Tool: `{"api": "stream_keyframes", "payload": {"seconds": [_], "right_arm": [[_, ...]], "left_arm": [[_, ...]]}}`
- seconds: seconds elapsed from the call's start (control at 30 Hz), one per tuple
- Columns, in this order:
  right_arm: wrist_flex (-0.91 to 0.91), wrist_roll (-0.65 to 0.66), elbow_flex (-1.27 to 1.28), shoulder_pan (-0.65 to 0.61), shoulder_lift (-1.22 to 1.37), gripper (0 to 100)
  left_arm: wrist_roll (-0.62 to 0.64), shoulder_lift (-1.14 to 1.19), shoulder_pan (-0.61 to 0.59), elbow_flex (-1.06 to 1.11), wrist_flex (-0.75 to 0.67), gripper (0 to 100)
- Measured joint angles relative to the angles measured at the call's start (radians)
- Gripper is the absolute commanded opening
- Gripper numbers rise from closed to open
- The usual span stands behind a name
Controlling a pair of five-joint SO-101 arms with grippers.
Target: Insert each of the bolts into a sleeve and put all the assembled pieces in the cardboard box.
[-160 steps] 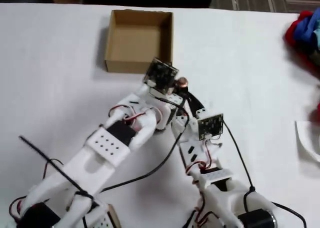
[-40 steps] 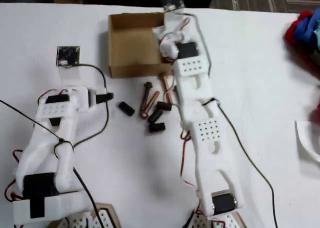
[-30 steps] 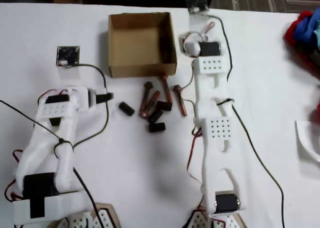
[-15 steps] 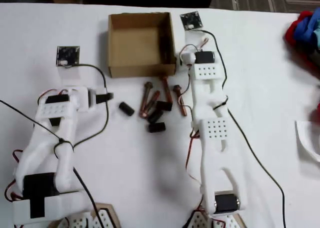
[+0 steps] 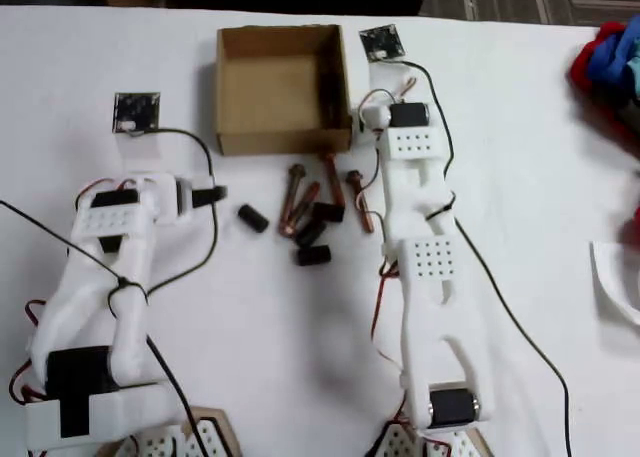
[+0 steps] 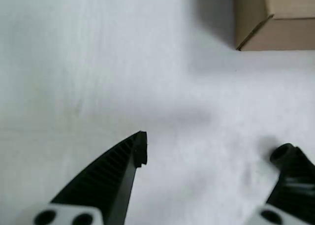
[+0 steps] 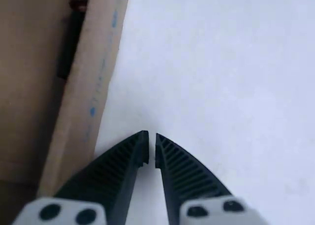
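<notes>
Right claw (image 7: 151,151) is pretty much pinched together on nothing, hanging just beside the box (image 5: 283,137). Left claw (image 6: 212,151) is spread wide, empty too. Bolts (image 5: 333,182) and sleeves (image 5: 313,255) lie loose on the white bench (image 5: 520,127) near the box, with bright cloth (image 5: 605,62) at its edge.

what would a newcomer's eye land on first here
A loose pile of copper bolts and black sleeves on the white table, just below the cardboard box in the high view, draws the eye first. The white right arm stretches alongside it, the right claw shut beside the box's outer wall; the left claw hangs open over the table.
</notes>
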Motion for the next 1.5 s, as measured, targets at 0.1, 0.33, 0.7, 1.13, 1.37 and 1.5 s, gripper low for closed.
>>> {"api": "stream_keyframes", "payload": {"seconds": [0.1, 0.33, 0.7, 1.13, 1.37, 1.5], "right_arm": [[0.002, 0.000, -0.002, -0.011, 0.000, 2.0], [0.002, 0.000, -0.008, -0.025, 0.000, 2.0], [0.104, 0.009, -0.095, 0.003, -0.003, 2.4], [0.517, 0.011, -0.084, 0.028, -0.196, 2.4], [0.519, 0.011, 0.114, -0.020, -0.292, 2.5], [0.519, 0.011, 0.354, -0.080, -0.439, 2.5]], "left_arm": [[0.000, 0.000, 0.000, 0.000, 0.000, 43], [0.000, 0.000, 0.000, 0.000, 0.000, 43], [0.000, 0.000, 0.000, 0.000, 0.000, 43], [0.000, 0.000, 0.000, 0.000, 0.000, 43], [0.000, 0.000, 0.000, 0.000, 0.000, 43], [0.000, 0.000, 0.000, 0.000, 0.000, 43]]}}
